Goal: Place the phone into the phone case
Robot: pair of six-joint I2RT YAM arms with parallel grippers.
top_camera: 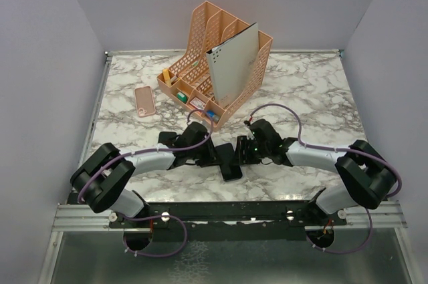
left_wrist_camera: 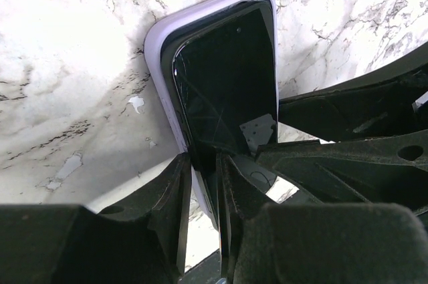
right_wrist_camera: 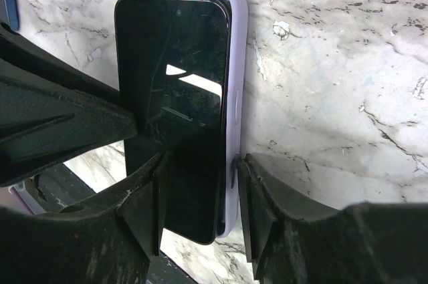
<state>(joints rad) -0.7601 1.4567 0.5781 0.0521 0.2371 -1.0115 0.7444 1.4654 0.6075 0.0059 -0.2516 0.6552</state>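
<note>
A black phone (top_camera: 231, 162) lies screen up in a lilac phone case, at the near middle of the table between both grippers. In the right wrist view the phone (right_wrist_camera: 170, 83) sits skewed to the left in the case (right_wrist_camera: 239, 63). My right gripper (right_wrist_camera: 200, 197) is opening across them, one finger on the phone's left edge and one on the case's right wall. In the left wrist view my left gripper (left_wrist_camera: 204, 190) is at the left long side of the case (left_wrist_camera: 155, 50) beside the phone (left_wrist_camera: 224, 77). In the top view the left gripper (top_camera: 212, 156) and the right gripper (top_camera: 242, 154) almost touch.
A peach desk organizer (top_camera: 200, 37) holding a grey folder (top_camera: 231, 63) and small items stands at the back middle. A pink phone-shaped item (top_camera: 144, 101) lies flat to its left. Grey walls close in the table on three sides.
</note>
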